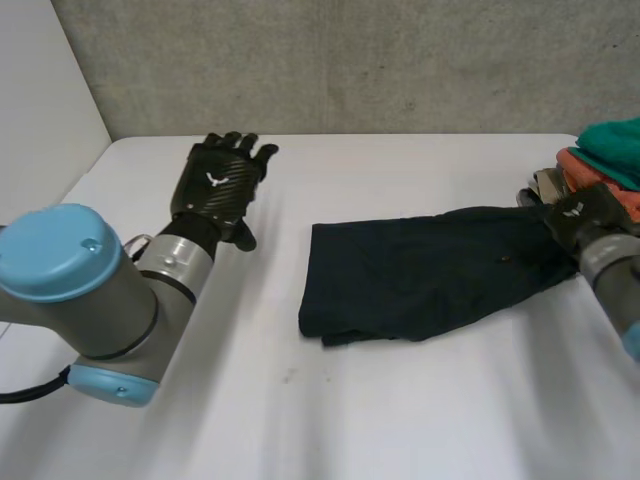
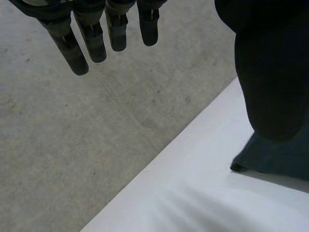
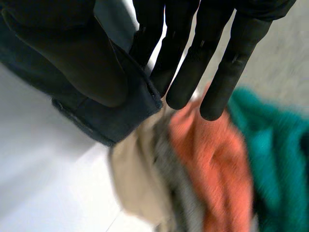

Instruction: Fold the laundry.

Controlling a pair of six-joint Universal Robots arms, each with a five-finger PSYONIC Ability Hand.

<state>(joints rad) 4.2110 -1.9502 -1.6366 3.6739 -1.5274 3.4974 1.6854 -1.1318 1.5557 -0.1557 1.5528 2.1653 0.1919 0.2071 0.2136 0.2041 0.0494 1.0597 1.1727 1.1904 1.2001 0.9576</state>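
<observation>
Navy garment [image 1: 420,270] lies mostly flat, right hand [image 1: 575,215] fingers pinching its hem, left hand [image 1: 215,185] fingers straight

Setting: robot lab or test bench (a reading from the bare surfaces).
Work surface: plain white table [image 1: 400,420], filling the lower frame.
Backdrop: grey concrete wall [image 1: 350,60] across the top; white panel [image 1: 40,90], upper left.
Equipment: grey robot arm [image 1: 95,295] with light-blue caps, lower left.
Stock: heap of coloured laundry [image 1: 612,160], right edge.
</observation>
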